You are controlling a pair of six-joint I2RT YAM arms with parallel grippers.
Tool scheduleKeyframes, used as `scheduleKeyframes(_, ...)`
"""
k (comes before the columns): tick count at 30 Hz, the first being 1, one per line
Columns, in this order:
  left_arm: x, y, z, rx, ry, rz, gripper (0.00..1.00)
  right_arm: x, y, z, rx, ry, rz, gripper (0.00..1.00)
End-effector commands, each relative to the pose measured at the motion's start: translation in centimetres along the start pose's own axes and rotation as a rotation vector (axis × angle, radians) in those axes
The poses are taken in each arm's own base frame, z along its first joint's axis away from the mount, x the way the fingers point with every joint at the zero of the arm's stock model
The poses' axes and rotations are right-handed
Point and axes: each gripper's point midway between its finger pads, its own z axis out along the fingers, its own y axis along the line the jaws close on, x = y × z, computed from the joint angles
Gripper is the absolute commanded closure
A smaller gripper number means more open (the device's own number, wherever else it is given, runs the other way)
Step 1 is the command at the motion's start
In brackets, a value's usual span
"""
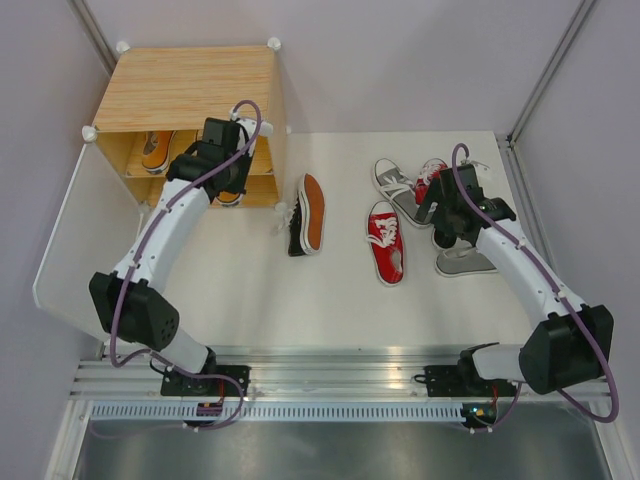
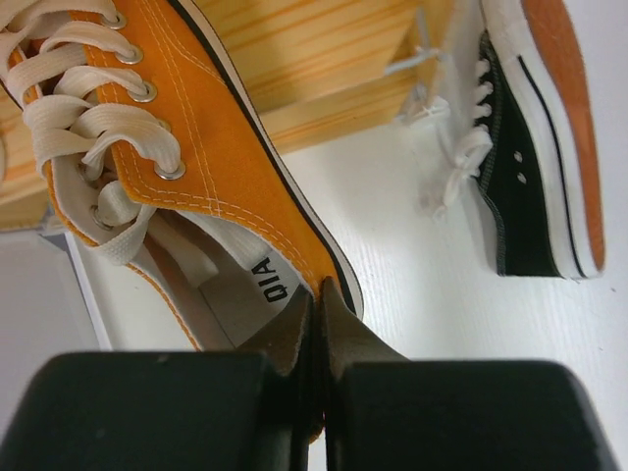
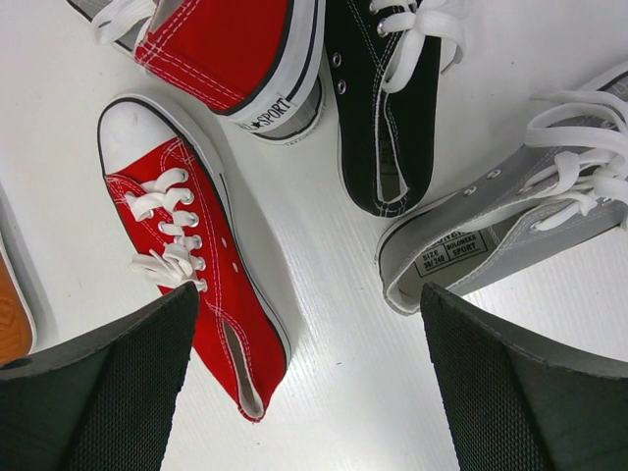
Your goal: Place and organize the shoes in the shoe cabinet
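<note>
My left gripper (image 2: 316, 319) is clenched on the heel rim of an orange shoe (image 2: 196, 137), at the front of the shoe cabinet (image 1: 190, 90) in the far left corner of the table (image 1: 250, 300). The canvas looks soft and light, so the stiffer heel seems a good hold. My right gripper (image 3: 309, 314) hangs released above a red shoe (image 3: 186, 245) and a grey shoe (image 3: 510, 226) near the right edge.

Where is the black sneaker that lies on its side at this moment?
In the top view, the black sneaker lies left of centre, just right of the shoe cabinet, with a red sneaker next on its right.
</note>
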Motion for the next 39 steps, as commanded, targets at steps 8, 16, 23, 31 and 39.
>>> scheduleKeyframes(8, -5.5, 7.0, 2.9, -0.051, -0.166, 0.147, 0.98, 0.5, -0.5, -0.4, -0.039, -0.013, -0.011, 0.03)
scheduleKeyframes(16, -6.0, 11.1, 4.9, -0.142, -0.192, 0.242, 0.98, 1.2, -1.3, -0.8, -0.04, -0.007, -0.021, 0.03)
scheduleKeyframes(23, -6.4, 13.2, 6.8, -0.205, -0.207, 0.271, 0.96, 1.7, -1.7, -1.0, -0.037, 0.005, -0.028, 0.03)
scheduleKeyframes(31, -5.8, 13.5, 7.3, -0.237, -0.22, 0.279, 0.67, 2.2, -1.8, -1.0, -0.042, 0.021, -0.025, 0.03)
scheduleKeyframes(39, -6.3, 13.5, 4.1, -0.262, -0.285, 0.146, 0.33, 2.5, -1.7, -0.8, -0.051, 0.027, -0.028, 0.03)
